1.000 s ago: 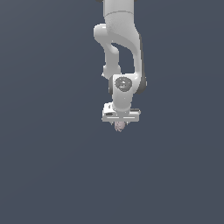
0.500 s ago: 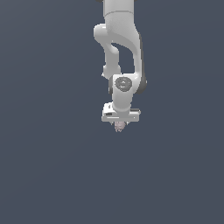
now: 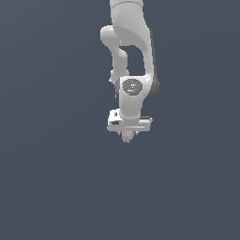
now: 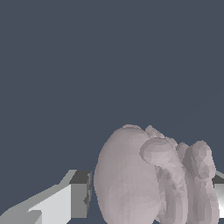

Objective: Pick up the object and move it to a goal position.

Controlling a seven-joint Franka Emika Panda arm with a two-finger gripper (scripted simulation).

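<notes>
The object (image 3: 127,136) is a tiny pale pink ridged lump. It hangs just under my white gripper (image 3: 128,134) in the exterior view, near the middle of the picture. The gripper is shut on it and points straight down from the white arm. In the wrist view the object (image 4: 148,179) fills the space between my two fingers (image 4: 74,199), which press on its two sides. Only the fingers' inner ends show there. No goal marker shows in either view.
A plain dark grey-blue background (image 3: 56,178) surrounds the arm in both views. No other objects, edges or containers show.
</notes>
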